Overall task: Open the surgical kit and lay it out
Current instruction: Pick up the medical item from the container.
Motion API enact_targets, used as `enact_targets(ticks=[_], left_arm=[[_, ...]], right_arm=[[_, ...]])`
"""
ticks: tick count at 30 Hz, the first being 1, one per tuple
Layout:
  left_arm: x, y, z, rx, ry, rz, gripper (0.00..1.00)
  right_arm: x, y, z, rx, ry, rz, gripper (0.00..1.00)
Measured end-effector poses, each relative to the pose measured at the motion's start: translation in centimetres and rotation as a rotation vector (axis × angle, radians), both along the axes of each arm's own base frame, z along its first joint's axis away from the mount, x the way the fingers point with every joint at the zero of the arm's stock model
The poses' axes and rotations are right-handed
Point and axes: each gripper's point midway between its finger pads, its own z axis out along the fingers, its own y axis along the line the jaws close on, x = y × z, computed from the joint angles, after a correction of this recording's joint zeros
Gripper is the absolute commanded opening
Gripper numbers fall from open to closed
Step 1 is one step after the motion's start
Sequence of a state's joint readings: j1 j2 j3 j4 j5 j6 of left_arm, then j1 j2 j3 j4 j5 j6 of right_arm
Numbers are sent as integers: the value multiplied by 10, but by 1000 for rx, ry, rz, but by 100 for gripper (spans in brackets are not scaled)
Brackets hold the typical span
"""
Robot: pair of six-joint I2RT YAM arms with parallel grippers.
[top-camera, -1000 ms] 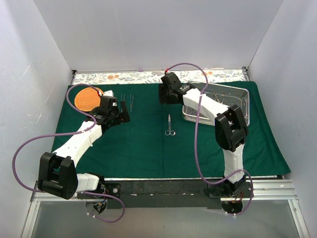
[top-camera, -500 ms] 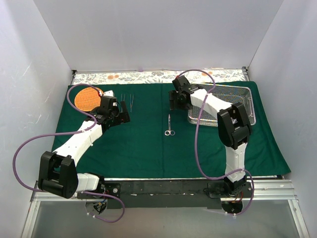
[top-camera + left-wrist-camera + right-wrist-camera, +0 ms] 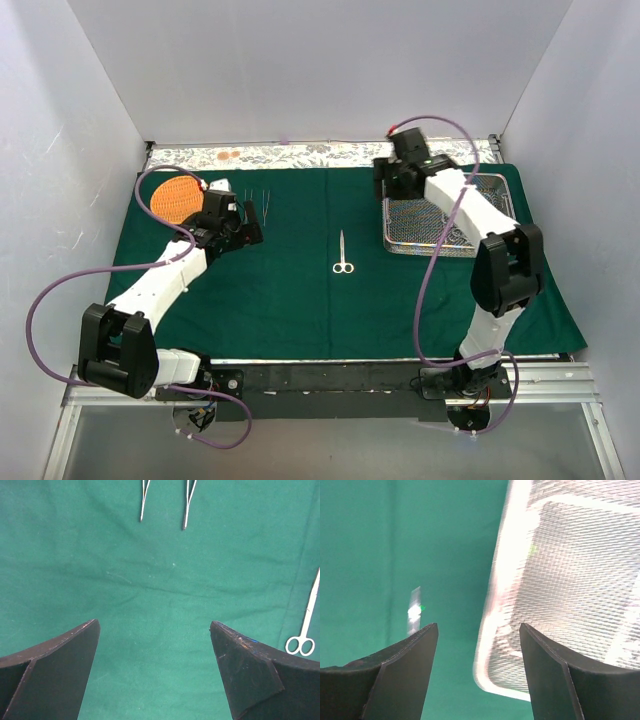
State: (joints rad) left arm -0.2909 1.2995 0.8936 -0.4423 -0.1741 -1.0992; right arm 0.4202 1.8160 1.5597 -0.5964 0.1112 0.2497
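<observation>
- Centrally, 1 scissors [image 3: 342, 254] lay on the green cloth [image 3: 290, 300].
- Mesh tray [image 3: 420, 236] sat upper right.
- Right gripper [image 3: 477, 627] was spread over the tray's left rim.
- Left gripper [image 3: 155, 625] was spread, empty, below 2 tweezers [image 3: 187, 505].

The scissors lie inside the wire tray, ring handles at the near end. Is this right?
No. The scissors lie on the green cloth, left of the wire tray and apart from it, as the top view shows. Their ring handles are at the near end.
</observation>
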Motion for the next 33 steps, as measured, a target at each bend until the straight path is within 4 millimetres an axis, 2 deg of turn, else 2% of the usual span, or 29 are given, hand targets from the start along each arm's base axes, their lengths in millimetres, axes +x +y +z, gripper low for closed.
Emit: enact_targets(ticks=[2,5,7,10,14,17,20,22,24,30,33], left_arm=[[2,0,4,1,-8,-1,93],[5,-1,10,0,-18,0,93],[6,0,14,3,-22,2,93],[6,2,18,10,-32,10,93],[5,7,26,18,-58,29,93],[4,12,34,24,-95,49,93],[0,19,39,35,-128,74,93],[-1,22,38,41,-142,89,93],[-1,25,32,49,-142,103,93],[-2,29,12,68,-136,121,93],[0,30,5,76,-140,126,93]], right_arm=[[14,-33,9,-1,-24,-67,73],[32,-97,8,-17,-29,-212,73],[38,-141,4,-24,-20,-318,72],[41,-197,-2,-27,-9,-466,72],[37,-245,-24,-33,37,-603,70],[29,-264,-41,-30,81,-666,66],[21,-275,-53,-34,112,-697,64],[14,-279,-59,-39,132,-709,59],[9,-279,-64,-46,151,-709,51],[-6,-283,-81,-61,199,-706,41],[-13,-288,-89,-71,225,-704,40]])
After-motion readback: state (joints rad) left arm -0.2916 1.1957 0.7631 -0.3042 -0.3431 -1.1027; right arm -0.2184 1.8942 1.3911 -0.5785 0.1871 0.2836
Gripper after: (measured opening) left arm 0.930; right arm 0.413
